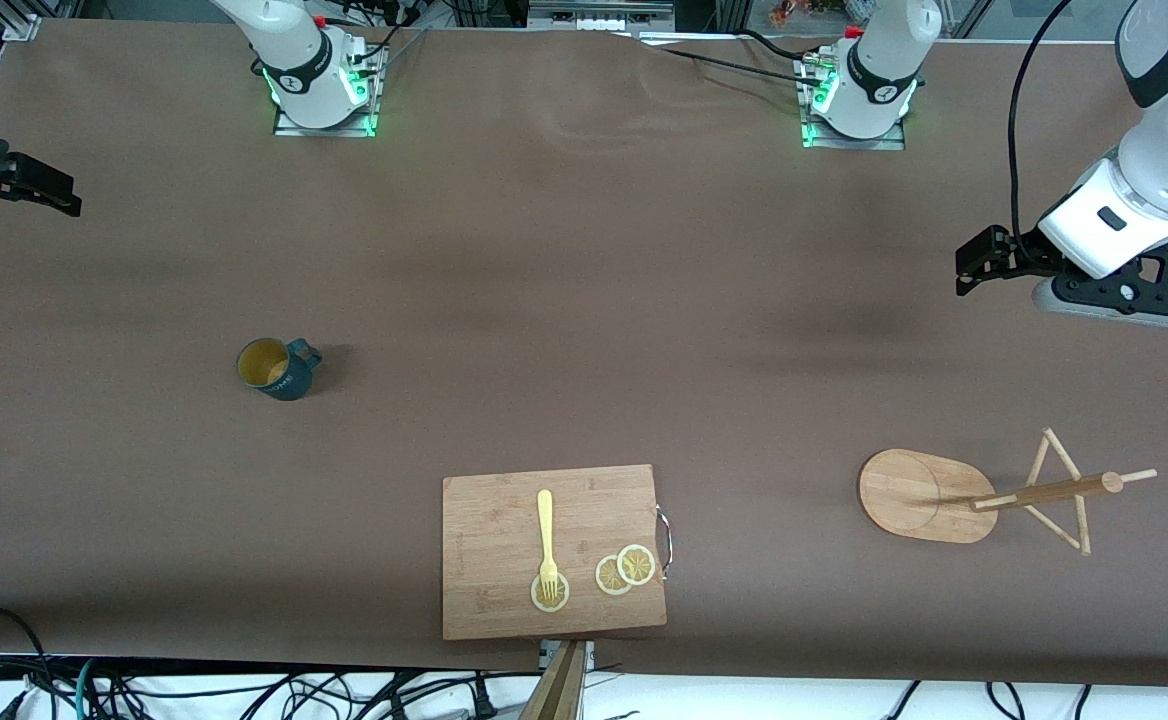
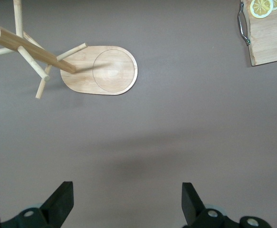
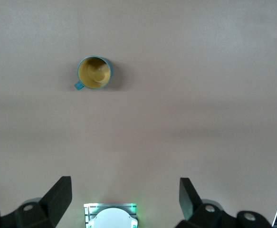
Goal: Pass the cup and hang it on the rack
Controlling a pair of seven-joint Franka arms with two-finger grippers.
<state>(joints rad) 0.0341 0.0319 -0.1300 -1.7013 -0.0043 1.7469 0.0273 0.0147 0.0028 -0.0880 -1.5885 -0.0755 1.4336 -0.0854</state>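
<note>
My left gripper [image 1: 974,262] – fingers wide – hovers over bare table. My right gripper [image 1: 44,190], likewise wide, waits; the cup [image 1: 276,368] stands upright, well apart from the rack [image 1: 929,495].

I see a dark teal cup [image 1: 278,368] with a yellowish-tan inside on a plain brown table [image 1: 584,300]. The rack [image 1: 929,495] and cutting board [image 1: 504,550] are light bamboo. A pale yellow fork [image 1: 546,530] and yellow lemon slices [image 1: 625,569] lie on the board. Both arms are white with black grippers.
</note>
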